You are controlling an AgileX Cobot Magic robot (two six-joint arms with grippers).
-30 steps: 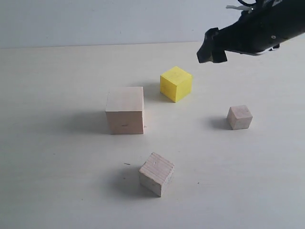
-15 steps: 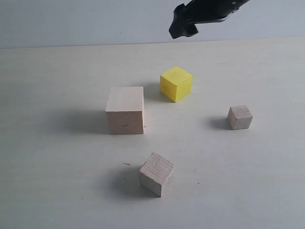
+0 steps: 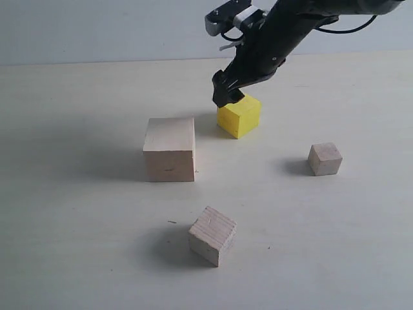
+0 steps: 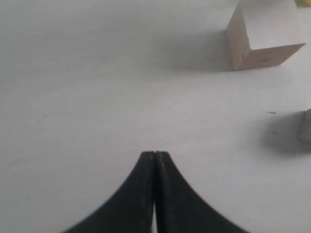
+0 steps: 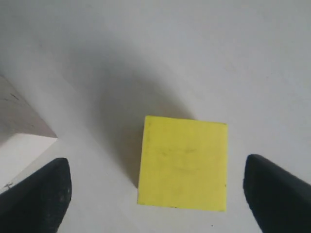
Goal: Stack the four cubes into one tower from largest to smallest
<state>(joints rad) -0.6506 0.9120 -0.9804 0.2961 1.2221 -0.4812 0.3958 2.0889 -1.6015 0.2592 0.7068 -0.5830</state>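
The yellow cube [image 3: 240,116] [image 5: 183,164] sits on the table behind the large pale wood cube [image 3: 169,148] [image 4: 265,33]. My right gripper [image 3: 227,94] [image 5: 160,184] hangs open just above the yellow cube, its fingers wide apart on either side and touching nothing. The medium grained wood cube [image 3: 212,235] lies tilted near the front; the small wood cube [image 3: 324,159] rests at the right. My left gripper [image 4: 154,154] is shut and empty, high over bare table, out of the exterior view.
The pale tabletop [image 3: 77,213] spreads all round the cubes, with a grey wall [image 3: 97,29] behind. The right arm [image 3: 284,32] reaches in from the top right. A corner of the large cube [image 5: 17,116] shows in the right wrist view.
The right arm swung left from the upper right and came down, bringing its open gripper over the yellow cube. No cube has moved.
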